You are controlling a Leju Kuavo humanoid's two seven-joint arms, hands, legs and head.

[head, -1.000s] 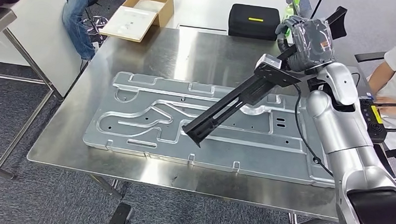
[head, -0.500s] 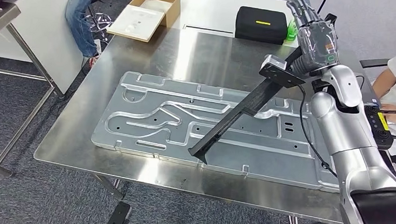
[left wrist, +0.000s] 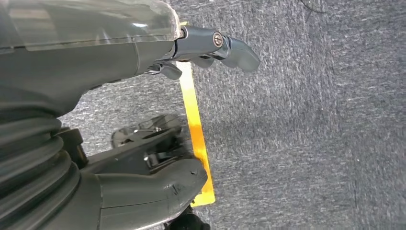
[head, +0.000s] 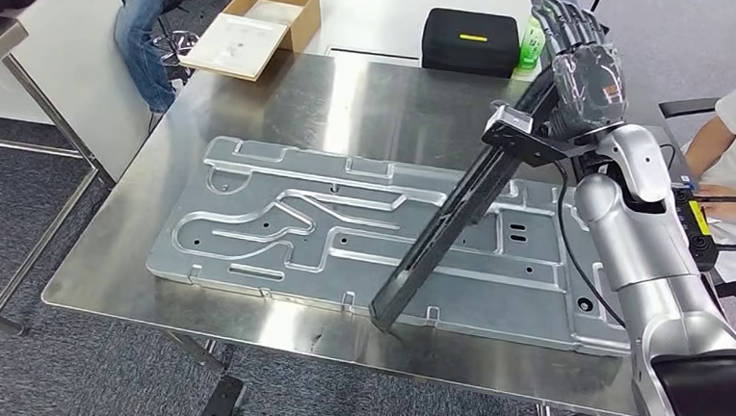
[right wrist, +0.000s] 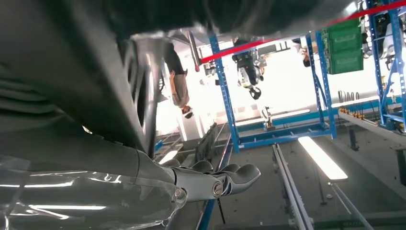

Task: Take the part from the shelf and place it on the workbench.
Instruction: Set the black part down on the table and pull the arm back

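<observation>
Carpet (left wrist: 311, 120) with a yellow floor stripe (left wrist: 196, 129) lies below the left hand (left wrist: 143, 120), whose thumb and fingers stand apart around nothing. In the head view a steel workbench (head: 284, 97) carries a large stamped metal plate (head: 276, 231) lying flat. At the far left a person (head: 144, 21) in jeans sits beside an open cardboard box (head: 259, 28); a black case (head: 471, 41) lies on the table beyond the bench. The long black part (head: 449, 232) slants steeply, its lower end over the plate's front rim near the bench's front edge, its upper bracket end up against the right hand (head: 584, 77). That hand's fingers stretch upward past the part; whether it grips the part I cannot tell. At the far right another person (head: 735, 134) sits near the bench.
</observation>
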